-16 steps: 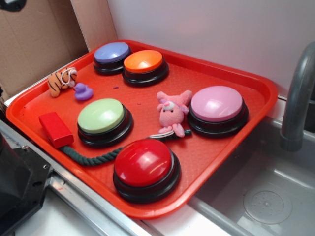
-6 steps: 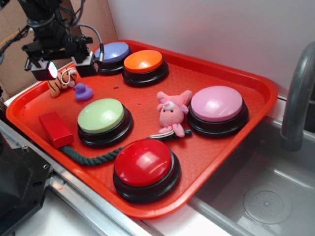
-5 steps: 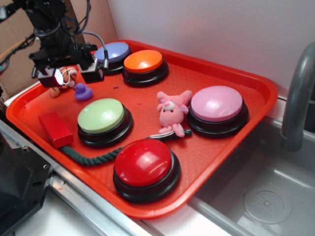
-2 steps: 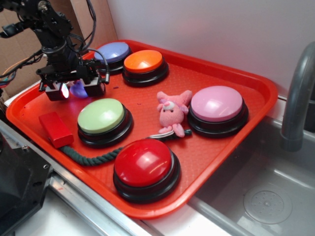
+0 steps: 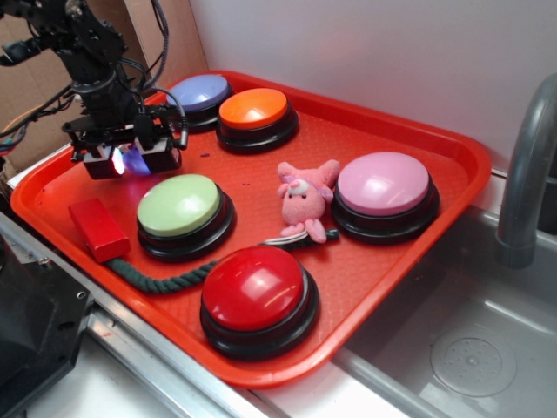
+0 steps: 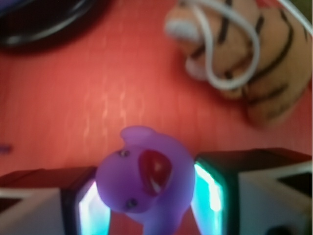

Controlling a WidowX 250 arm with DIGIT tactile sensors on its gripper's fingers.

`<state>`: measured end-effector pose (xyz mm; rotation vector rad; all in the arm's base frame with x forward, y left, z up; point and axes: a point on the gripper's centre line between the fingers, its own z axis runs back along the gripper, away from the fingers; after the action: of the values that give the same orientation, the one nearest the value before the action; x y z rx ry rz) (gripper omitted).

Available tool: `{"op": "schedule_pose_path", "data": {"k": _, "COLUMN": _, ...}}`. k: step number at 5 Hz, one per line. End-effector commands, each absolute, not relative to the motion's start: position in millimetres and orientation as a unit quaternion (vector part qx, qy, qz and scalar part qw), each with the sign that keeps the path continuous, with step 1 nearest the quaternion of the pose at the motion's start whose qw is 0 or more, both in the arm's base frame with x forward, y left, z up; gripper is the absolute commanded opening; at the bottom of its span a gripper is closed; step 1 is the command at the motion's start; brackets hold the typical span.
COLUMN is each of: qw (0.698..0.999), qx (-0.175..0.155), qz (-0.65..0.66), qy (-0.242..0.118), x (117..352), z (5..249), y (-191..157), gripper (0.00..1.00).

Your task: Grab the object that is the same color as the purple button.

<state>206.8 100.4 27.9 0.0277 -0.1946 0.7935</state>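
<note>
Fingers (image 6: 215, 193) are closed on the purple rubber duck (image 6: 146, 178), near the tiger plush (image 6: 244, 63); glossy, light, best squeezed across its body.

Exterior view: gripper (image 5: 132, 160) covers the purple duck (image 5: 133, 158) almost fully, only a violet glow shows between the fingers; tiger plush hidden behind the arm. Wrist view: duck (image 6: 146, 178) cut off at the bottom edge, tiger plush (image 6: 249, 63) cropped top and right, all blurred. Fingers touch the duck.
</note>
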Motion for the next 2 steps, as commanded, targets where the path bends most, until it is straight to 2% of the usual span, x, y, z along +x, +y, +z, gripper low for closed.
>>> {"op": "schedule_pose_path", "data": {"k": 1, "qw": 0.947, "qx": -0.024, "qz": 0.302, "qy": -0.108, "x": 218, "z": 111, "y": 91, "gripper": 0.0}}
{"op": "schedule_pose_path", "data": {"k": 2, "qw": 0.964, "qx": -0.038, "qz": 0.244, "qy": -0.096, "x": 224, "z": 145, "y": 67, "gripper": 0.0}}
